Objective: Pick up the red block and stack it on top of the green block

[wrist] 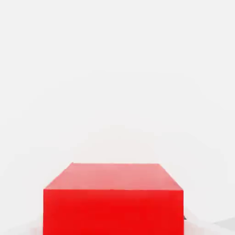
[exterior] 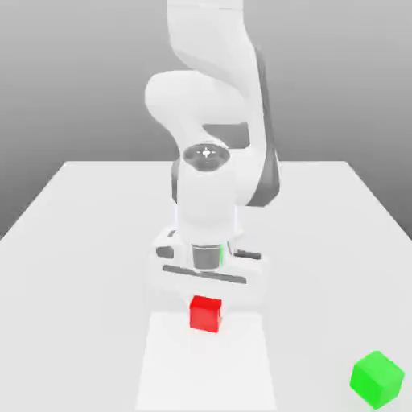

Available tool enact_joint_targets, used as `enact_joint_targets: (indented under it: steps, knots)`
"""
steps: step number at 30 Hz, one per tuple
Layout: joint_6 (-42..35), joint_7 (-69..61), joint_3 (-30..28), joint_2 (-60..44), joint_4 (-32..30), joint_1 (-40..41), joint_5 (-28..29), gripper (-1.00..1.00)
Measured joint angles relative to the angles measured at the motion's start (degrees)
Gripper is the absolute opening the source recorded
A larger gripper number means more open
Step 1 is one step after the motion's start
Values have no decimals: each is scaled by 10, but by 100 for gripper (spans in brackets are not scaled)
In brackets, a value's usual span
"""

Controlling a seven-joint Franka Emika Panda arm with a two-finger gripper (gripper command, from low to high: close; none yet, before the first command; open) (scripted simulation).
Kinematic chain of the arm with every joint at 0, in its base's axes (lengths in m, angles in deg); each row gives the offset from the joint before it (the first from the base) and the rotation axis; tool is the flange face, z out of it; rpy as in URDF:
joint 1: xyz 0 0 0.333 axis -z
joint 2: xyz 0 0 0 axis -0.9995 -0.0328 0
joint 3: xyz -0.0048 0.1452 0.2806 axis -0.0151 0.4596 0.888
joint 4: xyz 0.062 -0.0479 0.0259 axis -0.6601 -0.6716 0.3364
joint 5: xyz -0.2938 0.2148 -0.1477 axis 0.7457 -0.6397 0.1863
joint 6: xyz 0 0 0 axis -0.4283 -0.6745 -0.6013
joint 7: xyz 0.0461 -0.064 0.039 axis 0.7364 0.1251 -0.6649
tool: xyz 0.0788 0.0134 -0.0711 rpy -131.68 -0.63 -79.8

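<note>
The red block sits low over the white table, directly under my hand. My gripper has come down around it, and the jaws are shut on its sides. In the hand view the red block is very close, with its top face and one side showing. The green block rests on the table near the front edge, well off to the exterior view's right of the red one and turned at an angle. Nothing touches the green block.
The white table spreads flat on all sides of the hand. The arm's white links rise behind the gripper at the middle of the exterior view. Open surface lies between the two blocks.
</note>
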Motion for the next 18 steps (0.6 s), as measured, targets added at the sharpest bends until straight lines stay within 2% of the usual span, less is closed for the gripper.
enact_joint_targets:
  steps: [7,18]
  knots:
    - [-117,-20,7,124,-7,-5,-13,-100]
    - [-225,-229,72,14,209,-113,30,-100]
